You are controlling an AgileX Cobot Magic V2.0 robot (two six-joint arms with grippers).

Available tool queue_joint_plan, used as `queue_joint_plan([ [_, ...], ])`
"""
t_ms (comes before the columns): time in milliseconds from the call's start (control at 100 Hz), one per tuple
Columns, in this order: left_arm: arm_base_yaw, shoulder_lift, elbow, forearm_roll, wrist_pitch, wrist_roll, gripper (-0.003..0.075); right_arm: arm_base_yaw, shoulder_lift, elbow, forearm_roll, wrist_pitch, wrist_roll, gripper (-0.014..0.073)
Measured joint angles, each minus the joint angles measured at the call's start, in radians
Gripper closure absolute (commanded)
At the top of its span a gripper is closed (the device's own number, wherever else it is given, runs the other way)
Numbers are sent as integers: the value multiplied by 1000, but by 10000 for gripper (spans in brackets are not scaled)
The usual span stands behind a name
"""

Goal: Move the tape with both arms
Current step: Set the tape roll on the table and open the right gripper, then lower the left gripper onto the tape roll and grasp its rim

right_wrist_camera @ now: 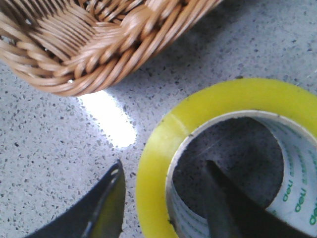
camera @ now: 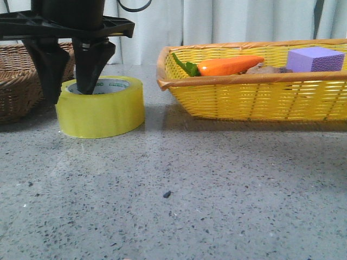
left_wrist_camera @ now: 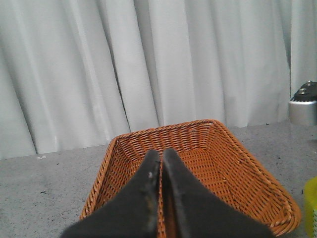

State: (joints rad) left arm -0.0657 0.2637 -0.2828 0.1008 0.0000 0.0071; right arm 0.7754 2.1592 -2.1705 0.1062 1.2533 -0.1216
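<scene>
Yellow tape (camera: 101, 114) roll, speckled table (camera: 217, 189).

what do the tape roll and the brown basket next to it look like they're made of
The tape looks like glossy translucent yellow plastic film wound on a white core, probably cardboard, printed with green lettering. The brown basket appears to be woven wicker or rattan: interlaced strands and a braided rim show, with a slight sheen.

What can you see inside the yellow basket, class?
Inside the yellow basket lie an orange carrot with green leaves, a purple block, and something brownish between them. The front wall hides whatever sits lower down.
</scene>
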Motion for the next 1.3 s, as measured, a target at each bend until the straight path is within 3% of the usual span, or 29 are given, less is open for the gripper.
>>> queue_joint_plan([
  [100,0,0,0,0,11,0,741,0,-9,0,0,0,0,362],
  [300,0,0,0,0,21,0,741,0,-110,0,-9,0,0,670],
  [700,-5,0,-37,0,33,0,741,0,-396,-3,-114,10,0,659],
  [1000,-143,108,-128,0,39,0,734,0,-542,-4,-152,19,-2,659],
  [1100,-204,171,-164,0,39,0,652,0,-572,-4,-170,20,-2,659],
  [1300,-341,317,-233,0,39,0,373,0,-664,66,-194,18,-2,659],
])
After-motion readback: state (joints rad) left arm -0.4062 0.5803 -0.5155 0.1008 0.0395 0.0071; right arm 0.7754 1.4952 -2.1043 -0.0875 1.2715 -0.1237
